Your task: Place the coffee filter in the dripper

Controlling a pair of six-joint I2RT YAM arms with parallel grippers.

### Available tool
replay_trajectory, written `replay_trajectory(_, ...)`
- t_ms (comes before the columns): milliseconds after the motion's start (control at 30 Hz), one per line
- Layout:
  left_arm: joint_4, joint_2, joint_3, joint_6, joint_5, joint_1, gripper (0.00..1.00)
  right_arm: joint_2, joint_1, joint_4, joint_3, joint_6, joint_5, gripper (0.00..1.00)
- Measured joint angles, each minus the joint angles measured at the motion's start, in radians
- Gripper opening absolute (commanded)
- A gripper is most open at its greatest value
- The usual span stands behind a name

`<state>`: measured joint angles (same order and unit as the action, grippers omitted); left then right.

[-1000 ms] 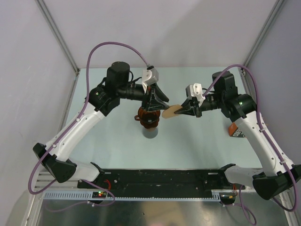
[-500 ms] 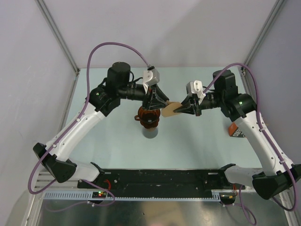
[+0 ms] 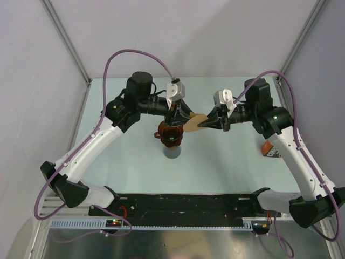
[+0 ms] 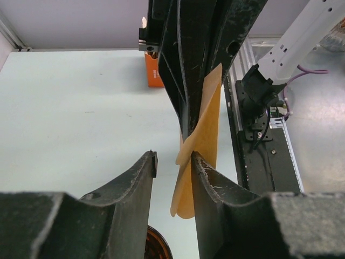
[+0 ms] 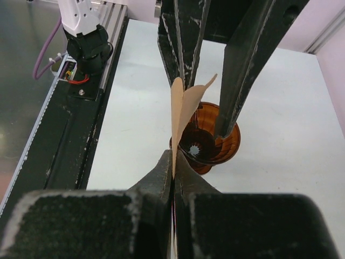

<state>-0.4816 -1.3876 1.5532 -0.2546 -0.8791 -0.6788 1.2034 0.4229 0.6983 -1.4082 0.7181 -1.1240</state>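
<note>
We see the right gripper (image 5: 172, 162) clamped tight on the thin tan-brown paper coffee filter (image 5: 182, 108), its two black fingers pressed together on the filter's near edge. The paper stands on edge out from those fingertips, partly spread into two flaps. It hangs in the air over the dark reddish-brown translucent plastic dripper (image 5: 233, 144), just beside its round rim and not yet inside the cone.

The left gripper (image 4: 173, 162) is spread apart and grips nothing. In its wrist view, the far end of the filter sits in the gap between its fingers, lying against the inner face of one finger and apart from the other. The right wrist view shows the same: the filter's free edge lies between the two descending black fingers, close to one of them.

From above, the dripper stands on a grey glass beaker (image 3: 172, 152) at the middle of the pale green table (image 3: 226, 162). An orange-brown printed bag (image 3: 270, 150) lies well apart, near the right arm.
</note>
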Motion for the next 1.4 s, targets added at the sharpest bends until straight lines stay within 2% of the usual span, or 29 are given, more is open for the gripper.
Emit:
replay_trajectory(267,-0.001,-0.008,-0.003,-0.018,-0.011,0.0,0.33,0.0,-0.005,-0.045,0.0,-0.045,-0.01,0.0)
replay_trajectory(667,0.0,-0.008,-0.048,-0.017,-0.07,0.032,0.34,-0.008,-0.035,-0.194,0.03,-0.176,-0.026,0.0)
replay_trajectory(733,0.0,-0.008,-0.048,-0.017,-0.066,0.032,0.31,-0.01,-0.034,-0.22,0.043,-0.198,-0.035,0.0)
replay_trajectory(767,0.001,-0.008,-0.048,-0.017,-0.066,0.032,0.26,-0.011,-0.034,-0.228,0.048,-0.206,-0.037,0.0)
replay_trajectory(867,0.003,-0.008,-0.048,-0.016,-0.056,0.032,0.05,-0.017,-0.035,-0.252,0.068,-0.226,-0.048,0.0)
replay_trajectory(900,0.004,-0.008,-0.048,-0.017,-0.053,0.032,0.03,-0.018,-0.035,-0.254,0.07,-0.229,-0.051,0.03)
replay_trajectory(1000,0.012,-0.007,-0.048,-0.016,-0.046,0.032,0.0,-0.021,-0.042,-0.253,0.072,-0.232,-0.053,0.42)
replay_trajectory(1067,0.012,-0.007,-0.048,-0.016,-0.038,0.032,0.0,-0.026,-0.056,-0.242,0.073,-0.228,-0.051,0.56)
replay_trajectory(1167,0.022,0.0,-0.066,-0.046,-0.004,0.027,0.0,-0.041,-0.085,-0.2,0.073,-0.191,-0.031,0.61)
replay_trajectory(1400,-0.027,0.016,-0.109,-0.237,0.142,-0.028,0.0,-0.066,-0.077,-0.005,0.043,-0.014,0.09,0.58)
